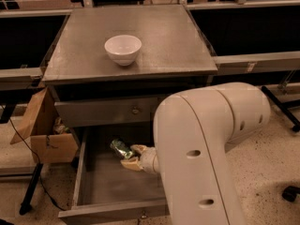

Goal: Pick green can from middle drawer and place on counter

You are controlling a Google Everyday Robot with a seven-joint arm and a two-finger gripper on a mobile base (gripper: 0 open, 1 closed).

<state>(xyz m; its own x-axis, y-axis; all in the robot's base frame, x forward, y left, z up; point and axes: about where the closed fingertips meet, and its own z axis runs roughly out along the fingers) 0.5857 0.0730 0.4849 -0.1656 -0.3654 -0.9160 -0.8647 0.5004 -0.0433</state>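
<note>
The cabinet stands against a row of dark benches, and its counter (159, 46) is a dull grey square with one white bowl (123, 49) sitting left of centre, towards the front. Below the counter's front edge is a shallow drawer front (103, 112) with a round knob (135, 110), pushed in. Under that the deep drawer (105, 189) is pulled well out towards me, its flat grey floor bare in the front half, with a small lock fitting (143, 215) on its front panel. The robot's big cream arm (201, 139) fills the lower right, bending down and in from the right and hiding the drawer's right side. The gripper (127, 156) is inside the drawer, over its back half and just below the shallow drawer front, pointing left. It is clamped on the can (121, 148), which sits at its very tip. The can is dark green and shiny, tilted with its upper end leaning left, and looks to be off the drawer floor, well apart from the left wall. To the left of the cabinet a cardboard box (44, 130) leans open with its flap up, touching the cabinet's side, and a thin black cable (33, 158) trails down in front of it to the speckled floor (276, 172).
</note>
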